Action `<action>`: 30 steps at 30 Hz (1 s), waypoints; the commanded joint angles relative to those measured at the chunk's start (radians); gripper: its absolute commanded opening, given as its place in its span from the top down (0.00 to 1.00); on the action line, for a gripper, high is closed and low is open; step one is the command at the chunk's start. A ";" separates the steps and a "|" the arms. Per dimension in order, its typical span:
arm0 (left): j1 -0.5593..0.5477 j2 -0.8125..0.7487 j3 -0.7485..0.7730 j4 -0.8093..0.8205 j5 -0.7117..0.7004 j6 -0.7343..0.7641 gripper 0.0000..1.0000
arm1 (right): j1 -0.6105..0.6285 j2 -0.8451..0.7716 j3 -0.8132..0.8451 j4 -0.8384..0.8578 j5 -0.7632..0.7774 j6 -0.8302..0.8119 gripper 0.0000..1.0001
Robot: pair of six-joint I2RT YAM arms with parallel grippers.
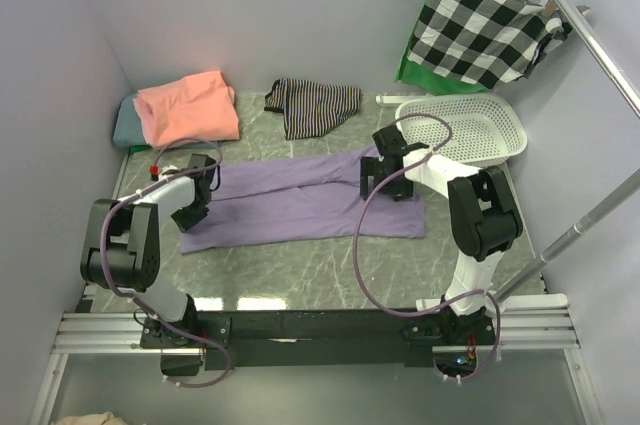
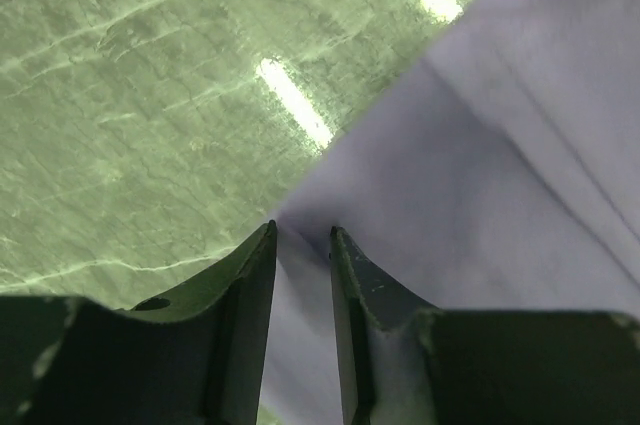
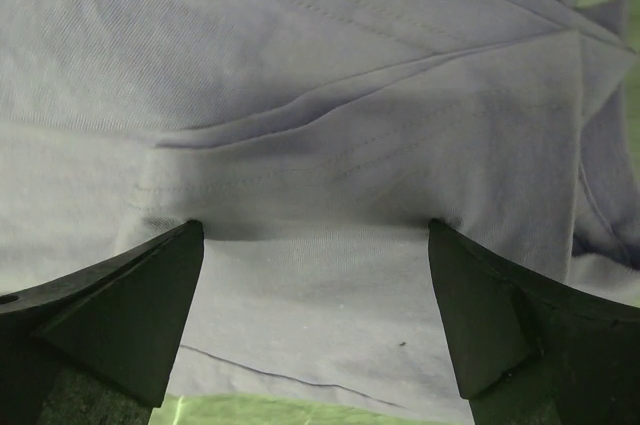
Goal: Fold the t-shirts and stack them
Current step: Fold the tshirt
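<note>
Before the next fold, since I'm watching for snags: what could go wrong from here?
1. The left jaws stand narrowly parted at the edge of the lavender shirt; lifting away could drag that corner askew.
2. The right jaws sit wide open on wrinkled cloth; closing may pinch several layers and spoil the fold.

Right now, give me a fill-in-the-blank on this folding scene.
The right arm's fingers stand wide ____ over the lavender shirt.
The salmon-pink shirt lies folded ____ top of the grey-teal shirt.
The white basket sits at the back ____ of the table.
Missing: open; on; right.
</note>
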 commanded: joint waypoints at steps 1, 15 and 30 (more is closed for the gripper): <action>0.003 0.001 0.008 0.008 0.013 0.056 0.66 | -0.029 0.018 0.033 -0.027 0.061 -0.020 0.00; -0.007 -0.251 0.108 0.382 0.414 0.259 0.22 | -0.012 -0.225 0.056 0.042 -0.039 -0.008 0.00; -0.016 0.185 0.217 0.392 0.546 0.282 0.26 | -0.012 0.088 0.226 -0.012 -0.077 0.060 0.00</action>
